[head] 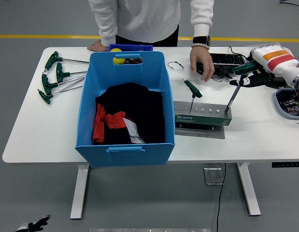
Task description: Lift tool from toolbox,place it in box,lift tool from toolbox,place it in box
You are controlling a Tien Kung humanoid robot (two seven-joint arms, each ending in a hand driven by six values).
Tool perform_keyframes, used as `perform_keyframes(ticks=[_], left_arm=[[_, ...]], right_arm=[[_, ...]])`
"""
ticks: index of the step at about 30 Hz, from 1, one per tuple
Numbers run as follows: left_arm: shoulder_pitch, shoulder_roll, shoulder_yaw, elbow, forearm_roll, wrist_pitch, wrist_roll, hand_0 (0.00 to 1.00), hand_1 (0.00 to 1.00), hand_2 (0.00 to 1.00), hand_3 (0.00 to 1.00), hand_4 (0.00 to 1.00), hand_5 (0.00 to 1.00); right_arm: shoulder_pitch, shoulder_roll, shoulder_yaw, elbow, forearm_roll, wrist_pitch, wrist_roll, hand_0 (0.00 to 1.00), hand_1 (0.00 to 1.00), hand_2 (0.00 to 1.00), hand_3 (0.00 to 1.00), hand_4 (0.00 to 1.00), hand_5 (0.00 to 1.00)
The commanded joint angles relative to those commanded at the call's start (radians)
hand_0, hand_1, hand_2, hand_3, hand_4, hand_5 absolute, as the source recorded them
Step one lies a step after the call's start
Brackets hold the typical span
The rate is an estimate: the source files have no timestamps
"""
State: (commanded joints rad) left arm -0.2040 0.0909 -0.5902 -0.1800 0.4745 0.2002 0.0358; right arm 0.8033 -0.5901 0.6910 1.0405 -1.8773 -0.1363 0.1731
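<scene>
A grey-green tool stand (202, 116) lies on the white table, right of the blue box (125, 140). My right hand (252, 80) is shut on the green T-handle of a tool (231, 99). The tool's steel shaft slants down-left, its tip at the right end of the stand. A second green-handled tool (192, 90) stands tilted in the stand's left end. The box holds black and red cloth (124, 116). My left hand (32, 225) hangs low at the bottom left, below the table, holding nothing.
A person stands at the far side, one hand (202, 61) hovering by a black tray (228, 59), the other hand (97, 46) resting on the far edge. Several green T-handle tools (55, 77) lie at the left. A wire loop (176, 65) and a grey tray (288, 102) are also there.
</scene>
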Motion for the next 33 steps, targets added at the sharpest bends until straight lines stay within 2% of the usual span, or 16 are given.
perform_keyframes(ticks=[12,13,18,19,24,25,30,31,33], left_arm=[[0.003,0.0,-0.015,0.0,0.011,-0.001,0.003,0.862,0.846,0.823,0.612,0.723,0.544],[0.003,0.001,-0.015,0.0,0.012,-0.002,0.003,0.863,0.846,0.822,0.613,0.723,0.544],[0.004,0.001,-0.022,0.0,0.017,-0.002,0.004,0.863,0.846,0.822,0.613,0.723,0.544],[0.004,0.001,-0.023,0.0,0.018,-0.003,0.004,0.863,0.844,0.82,0.613,0.723,0.544],[0.007,0.002,-0.026,0.0,0.022,-0.004,0.006,0.863,0.844,0.82,0.613,0.723,0.544],[0.007,0.002,-0.027,0.0,0.023,-0.004,0.006,0.863,0.843,0.82,0.612,0.723,0.544],[0.009,0.002,-0.034,0.0,0.03,-0.004,0.008,0.863,0.843,0.82,0.612,0.723,0.544],[0.01,0.002,-0.036,0.0,0.032,-0.004,0.008,0.859,0.843,0.82,0.612,0.722,0.545],[0.01,0.002,-0.039,0.0,0.036,-0.004,0.009,0.859,0.843,0.82,0.612,0.722,0.545]], right_arm=[[0.0,-0.032,0.043,0.049,0.0,-0.008,-0.01,0.029,0.002,0.002,0.002,0.966,0.739],[-0.001,-0.035,0.049,0.054,0.001,-0.009,-0.012,0.031,0.002,0.002,0.002,0.909,0.714],[-0.004,-0.052,0.079,0.081,0.016,-0.016,-0.018,0.031,0.002,0.002,0.002,0.909,0.714],[-0.005,-0.055,0.085,0.087,0.021,-0.017,-0.019,0.029,0.002,0.002,0.002,0.849,0.682],[-0.013,-0.07,0.114,0.12,0.042,-0.019,-0.023,0.029,0.002,0.002,0.002,0.849,0.682],[-0.016,-0.074,0.122,0.131,0.049,-0.022,-0.024,0.031,0.002,0.002,0.002,0.785,0.62],[-0.027,-0.085,0.147,0.166,0.084,-0.026,-0.023,0.031,0.002,0.002,0.002,0.785,0.62],[-0.029,-0.087,0.151,0.174,0.092,-0.026,-0.022,0.034,0.002,0.002,0.002,0.712,0.564],[-0.034,-0.091,0.161,0.189,0.105,-0.028,-0.019,0.034,0.002,0.002,0.002,0.712,0.564]])
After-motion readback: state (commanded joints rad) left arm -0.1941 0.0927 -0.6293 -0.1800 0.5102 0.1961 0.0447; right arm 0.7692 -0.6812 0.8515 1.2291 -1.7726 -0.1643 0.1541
